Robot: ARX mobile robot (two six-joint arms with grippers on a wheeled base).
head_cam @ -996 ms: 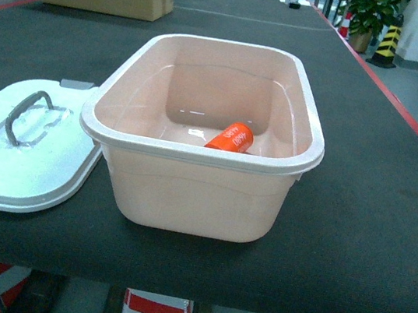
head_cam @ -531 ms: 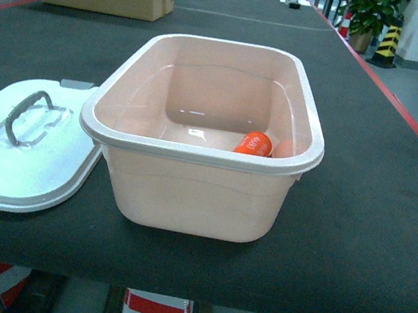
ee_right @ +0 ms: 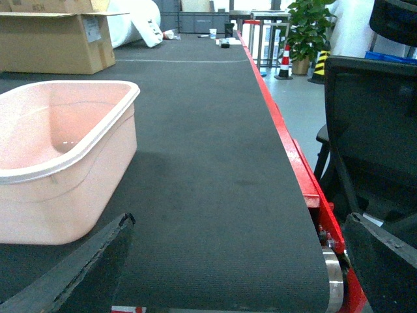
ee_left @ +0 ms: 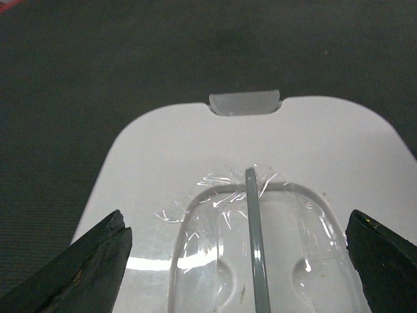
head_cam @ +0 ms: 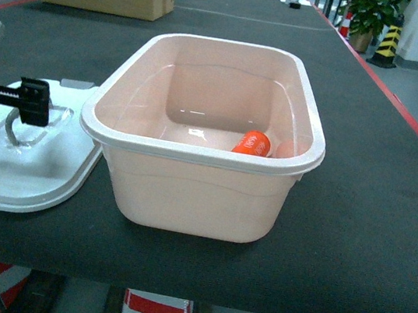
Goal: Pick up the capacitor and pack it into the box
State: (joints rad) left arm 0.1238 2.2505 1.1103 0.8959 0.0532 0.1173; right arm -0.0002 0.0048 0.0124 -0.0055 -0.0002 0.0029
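The capacitor point(head_cam: 253, 143) lay on its side on the floor of the box point(head_cam: 195, 194), toward the near right corner, its lower part hidden behind the near rim. The box stood open on the dark mat point(head_cam: 371, 228), with its white lid point(head_cam: 41, 171) lying flat just beside its left wall.

The left gripper point(ee_left: 238, 254) hung over the lid with its jaws spread wide and nothing between them. One finger point(ee_left: 85, 267) showed at the lower left of the wrist view, the other at the lower right. Between the two fingers ran the grey handle point(ee_left: 256, 241), seen edge-on and standing up from a recess covered in crinkled clear film. Beyond the fingertips, at the far edge of the lid, sat a grey clasp point(ee_left: 245, 102). Whether the fingers touched the lid could not be told from this angle. In the head view the same left gripper point(head_cam: 34, 102) appeared as a black block above the handle, to the left of the box.

The right gripper point(ee_right: 238, 261) was also spread wide and empty, its dark fingertips point(ee_right: 78, 274) framing bare mat. The box stood to the left of its left finger, apart from it. A red table edge point(ee_right: 287, 150) ran past the right finger, with a black chair point(ee_right: 371, 130) beyond it. Far ahead stood a cardboard carton point(ee_right: 55, 40) and a potted plant point(ee_right: 309, 29).
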